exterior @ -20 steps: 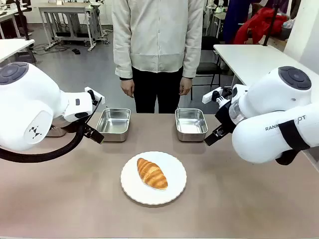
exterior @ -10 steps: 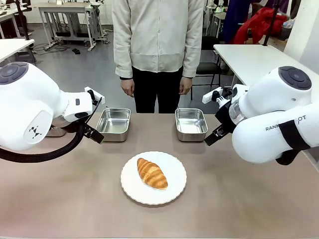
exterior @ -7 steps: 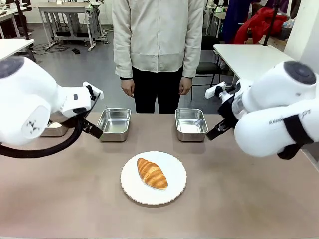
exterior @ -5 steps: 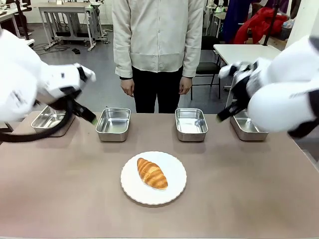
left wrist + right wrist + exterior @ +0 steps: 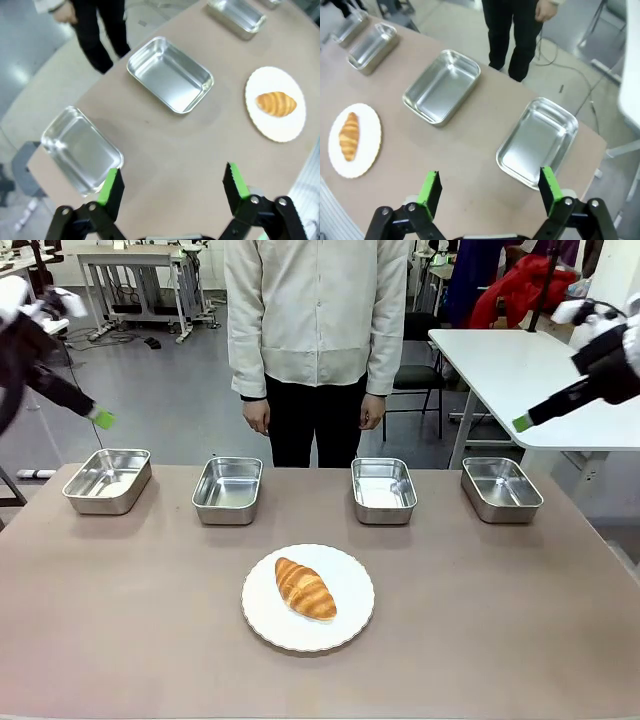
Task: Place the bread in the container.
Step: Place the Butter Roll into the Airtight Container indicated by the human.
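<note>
The bread [image 5: 305,588], a golden croissant, lies on a white plate [image 5: 350,625] at the near middle of the tabletop [image 5: 500,620], apart from the four steel trays [image 5: 226,516] lined along its far edge. The left fingers [image 5: 113,186] and right fingers [image 5: 429,187] hang high above the tabletop's ends, both spread wide, holding nothing. A person [image 5: 315,320] stands behind the trays.

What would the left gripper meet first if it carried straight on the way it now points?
Probably the bare table, between the end tray and the second tray. The open left gripper hangs above that stretch with nothing in its line. Depth is unclear, so the exact spot is a guess.
</note>
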Tool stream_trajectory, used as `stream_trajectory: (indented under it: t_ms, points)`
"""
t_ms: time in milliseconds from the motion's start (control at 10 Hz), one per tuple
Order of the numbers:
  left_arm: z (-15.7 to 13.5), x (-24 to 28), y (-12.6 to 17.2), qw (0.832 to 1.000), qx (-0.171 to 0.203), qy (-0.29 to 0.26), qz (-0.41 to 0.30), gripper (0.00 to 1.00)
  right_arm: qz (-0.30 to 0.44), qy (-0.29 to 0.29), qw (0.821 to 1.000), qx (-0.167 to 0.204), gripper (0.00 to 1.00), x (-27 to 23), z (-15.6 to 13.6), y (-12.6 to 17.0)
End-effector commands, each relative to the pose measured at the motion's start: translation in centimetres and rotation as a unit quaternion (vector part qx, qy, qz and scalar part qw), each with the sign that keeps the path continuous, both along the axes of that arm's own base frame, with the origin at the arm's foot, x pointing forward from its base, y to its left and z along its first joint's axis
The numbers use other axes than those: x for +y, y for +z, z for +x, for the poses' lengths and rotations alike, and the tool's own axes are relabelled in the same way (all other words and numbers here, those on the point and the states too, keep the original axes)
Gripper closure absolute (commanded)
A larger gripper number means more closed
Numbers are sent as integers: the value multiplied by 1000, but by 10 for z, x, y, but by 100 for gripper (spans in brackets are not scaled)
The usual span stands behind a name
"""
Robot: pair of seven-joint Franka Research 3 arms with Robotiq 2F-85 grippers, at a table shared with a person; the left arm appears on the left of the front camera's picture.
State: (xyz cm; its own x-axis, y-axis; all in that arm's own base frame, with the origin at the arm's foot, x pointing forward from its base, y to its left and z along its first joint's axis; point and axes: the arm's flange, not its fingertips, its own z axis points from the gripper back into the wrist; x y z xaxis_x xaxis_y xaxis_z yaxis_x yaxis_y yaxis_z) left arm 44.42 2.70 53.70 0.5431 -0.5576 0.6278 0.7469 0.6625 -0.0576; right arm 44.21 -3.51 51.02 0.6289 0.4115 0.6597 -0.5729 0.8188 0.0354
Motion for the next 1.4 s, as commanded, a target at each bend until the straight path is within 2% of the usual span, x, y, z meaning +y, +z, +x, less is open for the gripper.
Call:
stream_trajectory:
  t_ms: [0, 100, 200, 700, 800, 1100, 1300]
  points:
    - [16, 29, -8, 1000, -3, 3, 0, 0, 18, 28, 999, 14, 0, -26, 23, -16]
    - [12, 31, -12, 1000, -20, -2, 7, 0, 26, 69, 997, 4, 0, -26, 22, -22]
    - [3, 25, 0, 1000, -6, -4, -6, 0, 10, 9, 1000, 7, 0, -21, 3, -7]
    - [5, 23, -1, 1000, -7, -2, 5, 0, 2, 16, 1000, 6, 0, -21, 5, -8]
    - [8, 48, 7, 1000, -4, 9, -11, 0, 18, 15, 1000, -11, 0, -44, 5, 0]
    - [2, 103, 29, 996, -55, 13, -76, 0, 63, 16, 996, -58, 0, -101, 4, 15]
    - [-4, 123, 38, 992, -85, 9, -91, 0, 93, 26, 993, -68, 0, -127, 3, 17]
